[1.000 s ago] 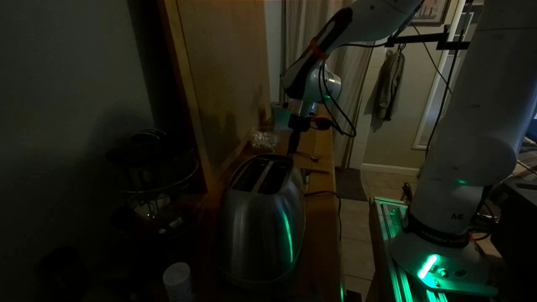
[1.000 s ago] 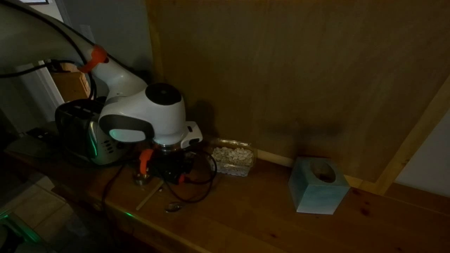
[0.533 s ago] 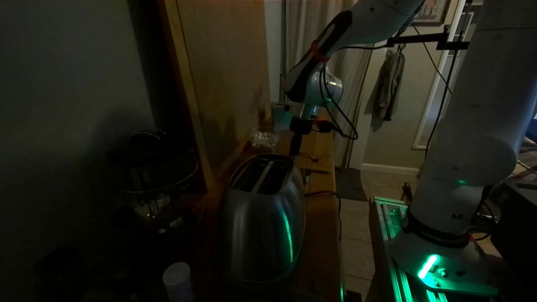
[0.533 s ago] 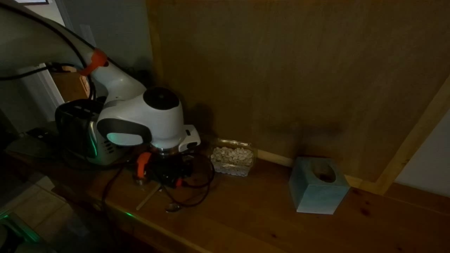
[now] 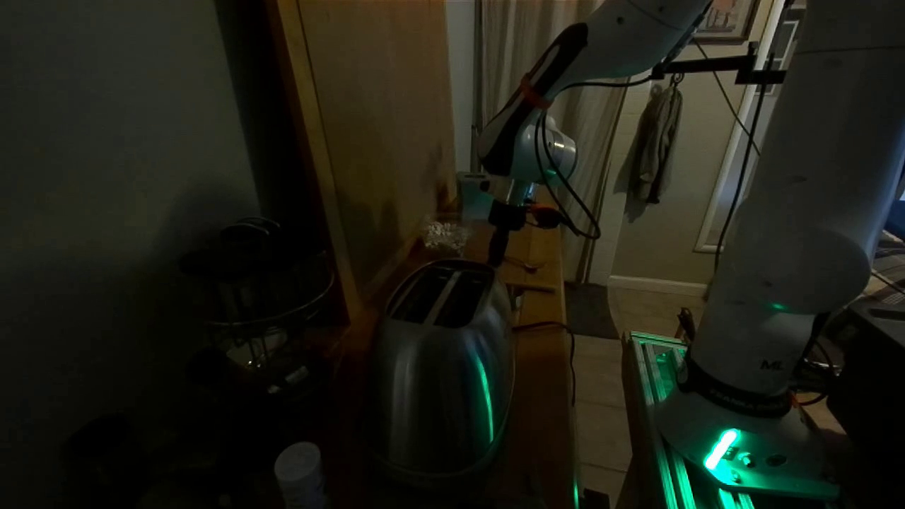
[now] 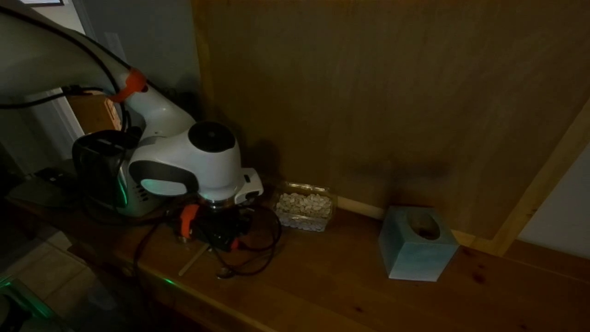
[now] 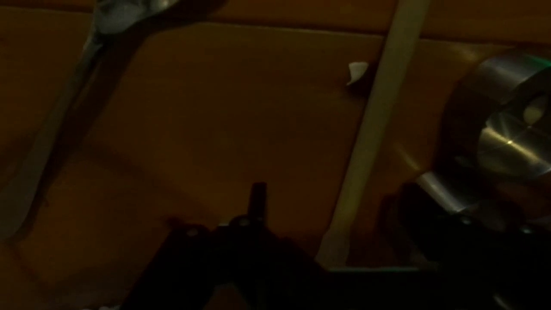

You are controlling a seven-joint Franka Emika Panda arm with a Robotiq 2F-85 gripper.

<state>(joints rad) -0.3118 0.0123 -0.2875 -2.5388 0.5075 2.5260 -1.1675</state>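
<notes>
Table (image 6: 359, 286), wood, dimly lit: near edge slants along the front, a black cord (image 5: 572, 357) dropping over it at left. Spoon (image 7: 56, 125), metal, one: lies a little inside that edge. Stick (image 7: 373, 129), pale, slim, one: lies left of the spoon, near end just inside the edge; a strip of tabletop parts the two, with a small white chip (image 7: 357, 72) just beside the stick. Claw (image 5: 496, 256), black, one: points down above the stick's far part, fingers spread, the stick running between them in the wrist view; contact cannot be told. Cable loop (image 6: 279, 230), black: hangs low right of the claw, overlapping the spoon in an exterior view. Round metal piece (image 7: 508, 77), one: near the stick on its left, beside one finger; little room that way. Toaster (image 5: 442, 396), metal: farther left, hemming that side. Blue box (image 6: 415, 253), oval opening on top: well apart to the right, a broad stretch of tabletop between. Clear tub (image 6: 302, 222) of pale pieces: far side, near the upright wooden panel (image 6: 392, 101) that bounds the far edge.
</notes>
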